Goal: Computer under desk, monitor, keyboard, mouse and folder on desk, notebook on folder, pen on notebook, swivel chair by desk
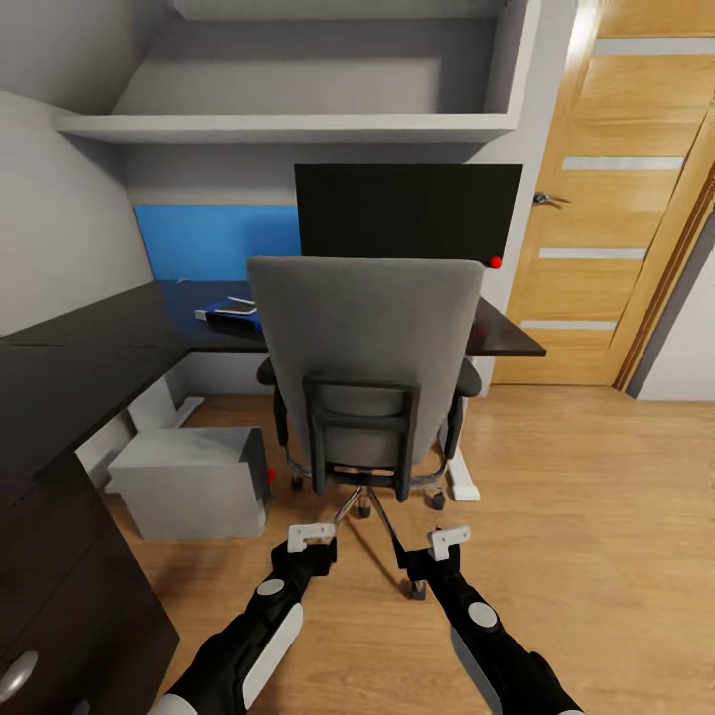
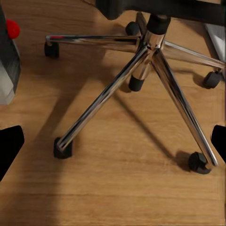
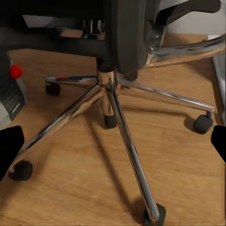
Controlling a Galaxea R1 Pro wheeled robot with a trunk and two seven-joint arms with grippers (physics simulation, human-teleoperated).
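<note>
The swivel chair [image 1: 364,338] stands with its grey back to me, pushed in at the black desk [image 1: 99,348]. Behind the chair, the black monitor [image 1: 407,211] stands on the desk. A blue folder [image 1: 241,322] lies on the desk left of the chair back, with a thin light notebook [image 1: 232,310] on it; the pen is too small to tell. The grey computer [image 1: 194,482] sits on the floor under the desk. Chair and monitor hide the keyboard and mouse. My left gripper [image 1: 311,536] and right gripper [image 1: 449,541] hang open, low in front of the chrome chair base [image 2: 148,52] [image 3: 110,89].
A wooden door [image 1: 616,199] is at the right, with open plank floor in front of it. Black drawers [image 1: 60,596] stand close at my lower left. A grey shelf [image 1: 288,124] runs above the monitor. A white desk leg [image 1: 462,477] stands right of the chair.
</note>
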